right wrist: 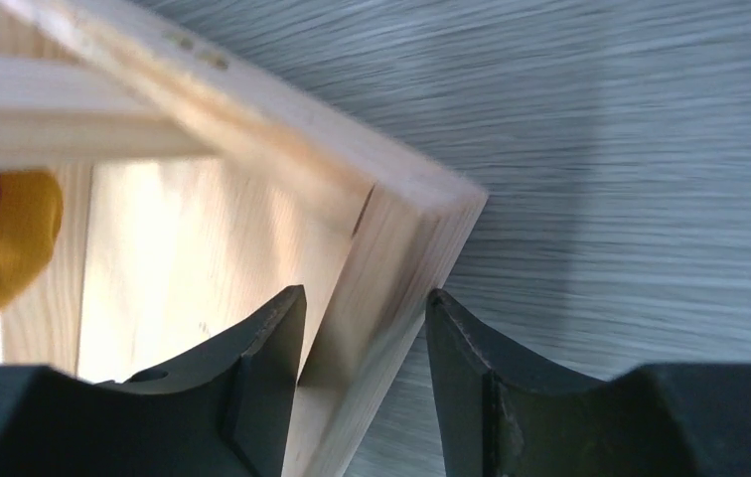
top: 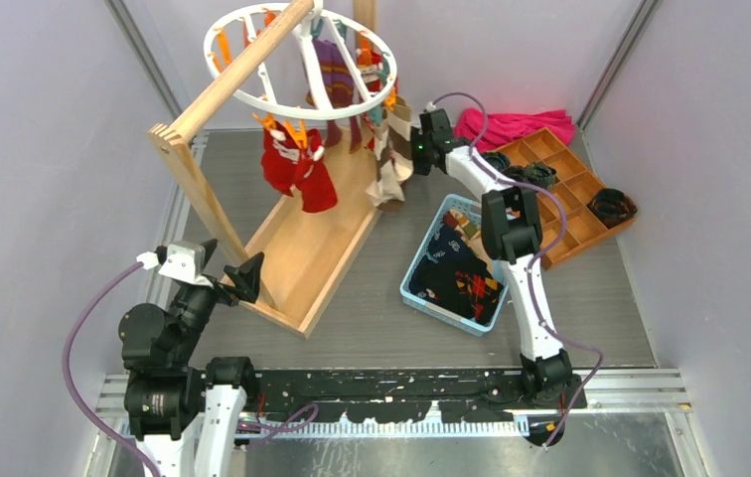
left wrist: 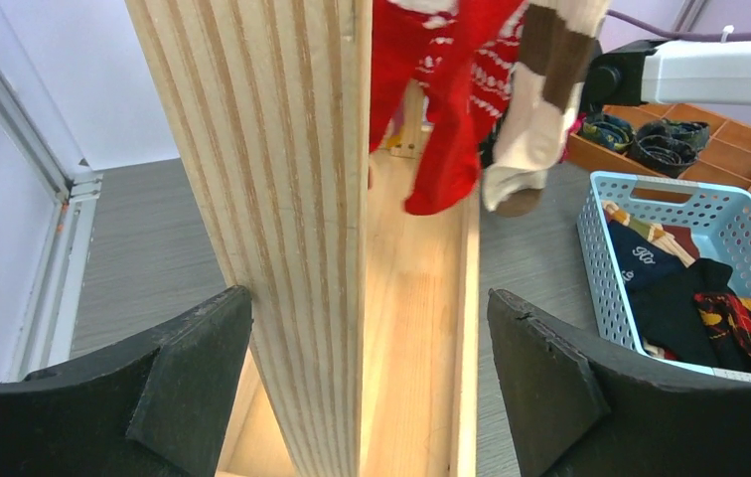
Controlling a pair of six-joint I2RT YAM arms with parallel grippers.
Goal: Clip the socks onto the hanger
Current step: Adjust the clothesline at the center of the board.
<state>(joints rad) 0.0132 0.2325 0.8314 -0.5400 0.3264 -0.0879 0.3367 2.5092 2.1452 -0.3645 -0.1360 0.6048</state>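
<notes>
At the far left the left gripper (top: 234, 275) is raised beside the tall pale plywood post (top: 198, 179) of the wooden drying stand (top: 317, 253). In its wrist view the jaws are spread wide, one black finger (left wrist: 193, 368) on each side of the post (left wrist: 272, 199), and neither can be seen touching it.

Above the stand the white round plastic hanger with orange clips (top: 252, 97) hangs from the slanted crossbar. A pair of red patterned socks (top: 300, 171) hangs from clips on its near-left rim, and a cream and brown striped sock (top: 389, 171) dangles from its right rim.

Just right of that sock the right gripper (top: 403, 129) is held low by the stand's base. Its wrist camera looks down at a slant on a corner of the stand's base (right wrist: 391, 229). The jaws stand a narrow gap apart with the base's wooden side wall between them.

Further right, a light blue plastic basket (top: 421, 260) on the grey table holds dark socks (top: 456, 273). Beyond it lie a brown wooden compartment tray (top: 575, 214) and a pink cloth (top: 516, 126)
</notes>
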